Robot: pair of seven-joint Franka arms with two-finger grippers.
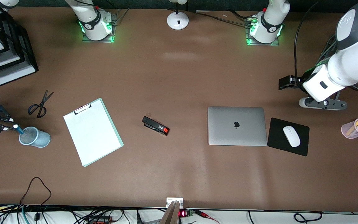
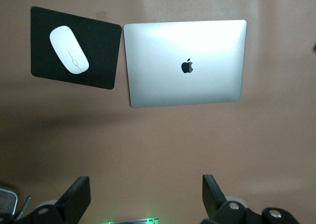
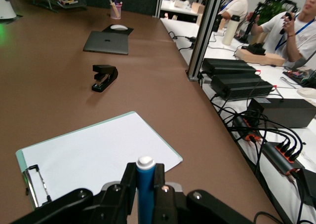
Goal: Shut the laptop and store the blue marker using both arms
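Observation:
The laptop [image 1: 236, 126] lies shut on the table, its silver lid with the dark apple logo facing up. It also shows in the left wrist view [image 2: 185, 62]. My left gripper [image 1: 322, 105] is open and empty, high over the table near the mouse pad. In the left wrist view [image 2: 146, 197] its fingers stand wide apart. My right gripper [image 1: 9, 126] is shut on the blue marker [image 1: 19, 129] at the right arm's end of the table. It holds the marker at the rim of a pale blue mesh cup [image 1: 35, 137]. The right wrist view shows the marker [image 3: 145, 182] between the gripper's fingers [image 3: 144, 174].
A clipboard with white paper [image 1: 92, 131] and a black stapler [image 1: 155, 125] lie between cup and laptop, and scissors lie near the cup. A black mouse pad [image 1: 275, 138] with a white mouse [image 1: 291, 136] sits beside the laptop. A pink pen cup [image 1: 351, 129] and paper trays [image 1: 2, 46] stand at the table's ends.

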